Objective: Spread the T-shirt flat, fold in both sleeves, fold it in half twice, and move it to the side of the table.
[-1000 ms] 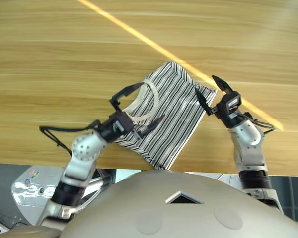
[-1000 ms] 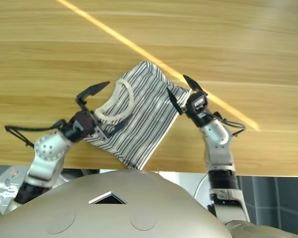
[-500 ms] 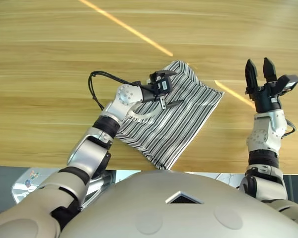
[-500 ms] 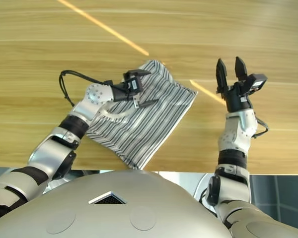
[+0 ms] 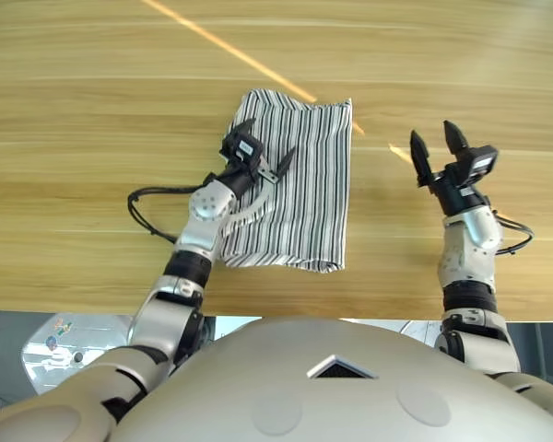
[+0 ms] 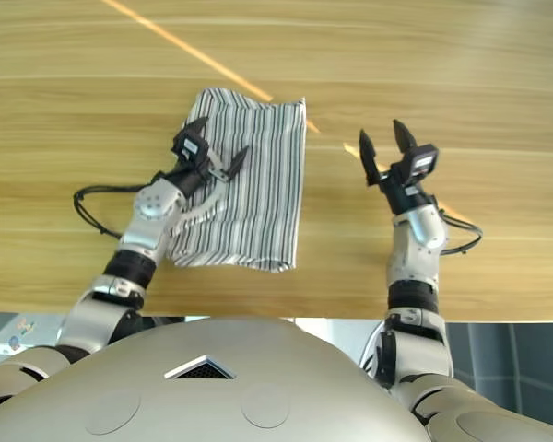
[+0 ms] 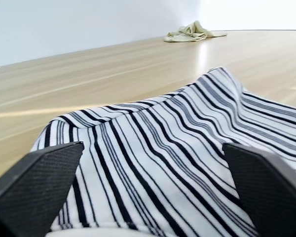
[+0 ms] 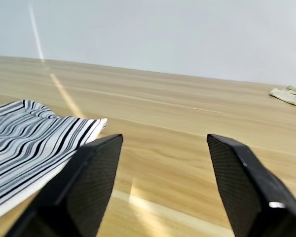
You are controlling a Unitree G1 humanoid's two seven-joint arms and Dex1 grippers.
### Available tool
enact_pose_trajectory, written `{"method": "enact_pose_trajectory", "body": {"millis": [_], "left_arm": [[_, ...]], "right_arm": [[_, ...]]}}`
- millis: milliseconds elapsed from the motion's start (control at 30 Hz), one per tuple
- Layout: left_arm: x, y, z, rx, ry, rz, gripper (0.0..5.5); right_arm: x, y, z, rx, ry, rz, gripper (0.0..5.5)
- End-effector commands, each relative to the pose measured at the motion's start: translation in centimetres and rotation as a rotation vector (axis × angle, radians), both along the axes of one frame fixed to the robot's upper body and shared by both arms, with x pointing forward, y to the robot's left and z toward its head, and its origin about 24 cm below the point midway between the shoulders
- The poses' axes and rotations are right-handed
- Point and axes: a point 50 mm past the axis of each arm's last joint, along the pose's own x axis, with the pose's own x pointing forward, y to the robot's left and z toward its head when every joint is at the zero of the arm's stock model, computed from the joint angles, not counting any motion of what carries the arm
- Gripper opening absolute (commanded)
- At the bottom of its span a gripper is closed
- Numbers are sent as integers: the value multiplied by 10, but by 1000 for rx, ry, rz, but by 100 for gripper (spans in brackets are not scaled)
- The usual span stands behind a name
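The black-and-white striped T-shirt (image 5: pixel 309 180) lies folded into a rectangle on the wooden table (image 5: pixel 92 110), roughly square to the front edge. My left gripper (image 5: pixel 267 138) is open over the shirt's left part, fingers spread just above the cloth. In the left wrist view the stripes (image 7: pixel 163 143) run between both fingertips (image 7: pixel 37 182). My right gripper (image 5: pixel 432 131) is open and holds nothing. It is raised above bare table to the right of the shirt, clear of it. In the right wrist view the shirt's corner (image 8: pixel 34 133) lies off to one side of the gripper (image 8: pixel 165 187).
A bright stripe of sunlight (image 5: pixel 221 46) crosses the table diagonally. A crumpled cream cloth (image 7: pixel 192 32) lies far off on the table. The table's front edge (image 5: pixel 74 307) runs close below the shirt. Bare wood lies to the left, right and beyond.
The shirt has slid left and turned from a diagonal lie to square with the table edge. My left gripper reached forward and lower over its left part. The right gripper moved right and forward.
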Motion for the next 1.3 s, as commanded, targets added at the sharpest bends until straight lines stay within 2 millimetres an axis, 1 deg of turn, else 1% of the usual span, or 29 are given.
{"method": "enact_pose_trajectory", "body": {"millis": [33, 100, 133, 233, 300, 333, 400, 433, 467, 533, 633, 700, 767, 833, 867, 933, 967, 1000, 1033, 1133, 1267, 1300], "left_arm": [[-25, -5, -17, 9, 83, 7, 520], [-20, -3, -4, -8, -16, 38, 520], [-17, -3, 6, -30, -84, 50, 520], [-20, 5, 53, -115, -384, 79, 520], [-25, 18, 78, -129, -530, 136, 520], [-27, 24, 86, -142, -560, 165, 520], [-30, 42, 97, -65, -619, 213, 520], [-31, 49, 99, -8, -632, 216, 539], [-34, 56, 98, 61, -639, 192, 539], [-39, 74, 87, 305, -628, 112, 539], [-44, 112, 73, 653, -591, 41, 539], [-46, 129, 69, 801, -577, -5, 539], [-50, 138, 66, 887, -557, -55, 539], [-55, 140, 61, 912, -531, -103, 539], [-59, 139, 59, 915, -522, -128, 539], [-66, 139, 58, 917, -505, -155, 539], [-70, 142, 59, 913, -494, -141, 539], [-74, 142, 59, 914, -481, -150, 539], [-78, 142, 58, 906, -461, -168, 539], [-84, 139, 63, 861, -449, -173, 539], [-82, 133, 73, 789, -476, -101, 539], [-77, 135, 77, 788, -506, -33, 539]], "right_arm": [[1, 18, -1, -123, -60, -22, 316], [3, 25, 0, -182, -98, -50, 316], [3, 29, 0, -216, -115, -53, 316], [0, 37, -4, -309, -139, -39, 316], [-4, 34, -6, -339, -141, -49, 316], [-5, 32, -6, -356, -145, -53, 316], [-8, 21, -4, -432, -162, -71, 316], [-9, 15, -2, -473, -177, -88, 316], [-10, 8, 1, -511, -195, -118, 316], [-11, -3, 10, -609, -251, -148, 316], [-20, -7, 14, -738, -292, -34, 316], [-28, -12, 14, -789, -281, 55, 316], [-34, -19, 14, -854, -261, 143, 316], [-41, -26, 13, -923, -231, 245, 316], [-48, -26, 9, -949, -203, 327, 316], [-59, -23, 1, -978, -156, 473, 316], [-66, -19, -4, -978, -129, 537, 316], [-70, -17, -7, -979, -107, 580, 316], [-72, -16, -9, -982, -94, 608, 316], [-72, -17, -10, -1021, -82, 646, 316], [-72, -14, -5, -1030, -107, 664, 316], [-71, -14, -4, -1031, -109, 662, 316]]}}
